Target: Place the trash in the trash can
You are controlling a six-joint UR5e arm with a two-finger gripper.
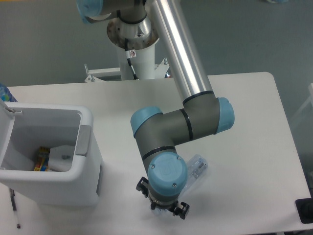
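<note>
The trash can [87, 147], a white bin with a grey side panel, stands at the table's left. Inside it lies the flat white packet [62, 157] beside colourful wrappers [41, 160]. The clear bluish water bottle [197, 168] lies on the table right of the bin, and one end of it is hidden under my wrist. My gripper [163, 207] points down over that hidden end, near the table's front edge. Its fingers show at the sides of the wrist, wide open, so they are not closed on the bottle.
A bluish object [4, 92] shows at the far left edge behind the bin. A thin dark rod [14, 208] lies in front of the bin. A black item [305, 211] sits at the front right corner. The arm's base [133, 49] stands behind the table.
</note>
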